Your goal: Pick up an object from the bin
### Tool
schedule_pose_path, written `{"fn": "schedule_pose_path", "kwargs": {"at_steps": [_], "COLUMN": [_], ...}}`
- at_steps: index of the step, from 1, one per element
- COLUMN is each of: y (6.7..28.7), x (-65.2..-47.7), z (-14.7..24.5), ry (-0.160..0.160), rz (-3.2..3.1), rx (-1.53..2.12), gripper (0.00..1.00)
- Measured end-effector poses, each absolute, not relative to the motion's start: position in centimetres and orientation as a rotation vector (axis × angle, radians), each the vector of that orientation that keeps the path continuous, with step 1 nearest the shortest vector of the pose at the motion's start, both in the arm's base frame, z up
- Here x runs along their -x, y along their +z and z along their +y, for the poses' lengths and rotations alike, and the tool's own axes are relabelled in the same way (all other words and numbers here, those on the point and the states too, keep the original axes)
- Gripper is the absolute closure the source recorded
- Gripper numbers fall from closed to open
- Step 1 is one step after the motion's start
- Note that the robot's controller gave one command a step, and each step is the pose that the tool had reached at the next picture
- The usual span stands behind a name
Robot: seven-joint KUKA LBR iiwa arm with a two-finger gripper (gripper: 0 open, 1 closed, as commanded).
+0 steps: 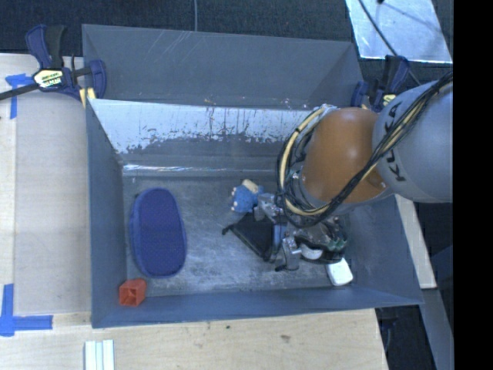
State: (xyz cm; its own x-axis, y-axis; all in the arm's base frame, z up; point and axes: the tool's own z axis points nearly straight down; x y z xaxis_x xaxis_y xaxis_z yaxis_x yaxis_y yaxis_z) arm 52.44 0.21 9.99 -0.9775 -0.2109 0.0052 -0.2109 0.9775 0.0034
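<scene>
The arm comes into the grey bin (104, 206) from the right, its orange wrist cover (343, 156) and looped cables hanging over the right half of the floor. The fingers (286, 259) are low, near the front wall, at the right edge of 1 flat black piece (253, 233) that lies right of the floor's middle. Whether they are apart or together cannot be told, as the wrist hides them. A small blue thing with a pale tip (244, 200) sits just behind the black piece. A white piece (339, 271) lies just right of the fingers. Well apart, at the left, lie 1 blue oval pad (158, 231) and 1 small red cube (132, 292).
</scene>
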Motion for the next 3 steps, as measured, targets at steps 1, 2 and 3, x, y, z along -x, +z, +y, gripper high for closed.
{"fn": "schedule_pose_path", "kwargs": {"at_steps": [1, 2, 3], "y": [6.8, 7.1, 22.0], "x": [-56.9, -56.8, -55.5], "z": [1.5, 1.3, 2.0], "ry": [-0.001, 0.003, 0.001], "rz": [-3.128, -3.128, -3.136], "rx": [-0.299, -0.298, -0.333], "gripper": [0.00, 1.00, 1.00]}}
